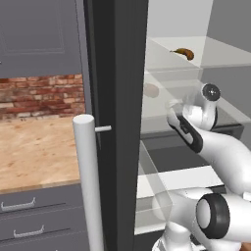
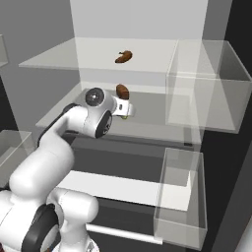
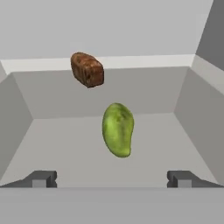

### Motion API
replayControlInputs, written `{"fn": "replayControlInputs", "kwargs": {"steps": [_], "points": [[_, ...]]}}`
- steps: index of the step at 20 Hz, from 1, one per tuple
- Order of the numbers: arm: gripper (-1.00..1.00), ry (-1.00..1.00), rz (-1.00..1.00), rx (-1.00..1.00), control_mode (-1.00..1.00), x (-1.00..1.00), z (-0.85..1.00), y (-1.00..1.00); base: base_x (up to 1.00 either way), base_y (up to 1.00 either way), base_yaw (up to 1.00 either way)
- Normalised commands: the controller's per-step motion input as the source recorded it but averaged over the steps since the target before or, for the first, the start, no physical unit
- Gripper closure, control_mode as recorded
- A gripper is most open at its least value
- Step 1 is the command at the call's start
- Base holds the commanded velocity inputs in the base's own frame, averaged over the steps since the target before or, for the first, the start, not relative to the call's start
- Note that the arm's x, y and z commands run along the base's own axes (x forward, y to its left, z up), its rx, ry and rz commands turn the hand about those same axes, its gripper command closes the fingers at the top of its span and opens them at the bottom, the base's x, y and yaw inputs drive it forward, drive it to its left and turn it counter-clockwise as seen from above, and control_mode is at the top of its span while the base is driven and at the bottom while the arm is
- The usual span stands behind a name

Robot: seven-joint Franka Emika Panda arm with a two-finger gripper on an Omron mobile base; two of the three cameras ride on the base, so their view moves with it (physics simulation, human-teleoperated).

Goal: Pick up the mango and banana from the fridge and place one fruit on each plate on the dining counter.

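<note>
The mango (image 3: 117, 129), yellow-green and rounded, lies on the fridge's middle glass shelf (image 2: 64, 114), a short way ahead of my gripper (image 3: 113, 178). The gripper is open, with both fingertips (image 3: 41, 178) spread wide and nothing between them. From the right base view only a green sliver of the mango (image 2: 127, 117) peeks out under the hand (image 2: 125, 107). A curved brown-orange thing (image 2: 124, 57) rests on the top shelf; I cannot tell whether it is the banana. The plates and the dining counter are out of view.
A brown oval lump (image 3: 87, 69) sits behind the mango near the back wall. The dark fridge door (image 1: 117, 98) with its pale bar handle (image 1: 88, 181) stands to my left. Clear bins (image 2: 179, 197) hang at the right. A wooden worktop (image 1: 34, 152) lies beyond the door.
</note>
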Motion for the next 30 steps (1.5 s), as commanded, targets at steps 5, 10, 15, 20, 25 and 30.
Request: {"fn": "replayControlInputs", "kwargs": {"steps": [5,10,15,20,25,30], "points": [[-1.0,0.01,0.0,0.0,-1.0,0.27,-0.21,-0.01,0.0,0.0,0.0],[-1.0,0.0,0.0,0.0,-1.0,0.17,-0.02,-0.01,0.0,0.0,0.0],[-1.0,0.0,0.0,0.0,-1.0,0.4,-0.12,0.0,0.0,0.0,0.0],[-1.0,0.0,0.0,0.0,-1.0,0.27,-0.19,0.0,0.0,0.0,0.0],[-1.0,0.02,0.0,0.0,-1.0,0.22,-0.25,0.0,0.0,0.0,0.0],[-1.0,0.01,0.0,0.0,-1.0,0.22,-0.22,-0.05,0.0,0.0,0.0]]}}
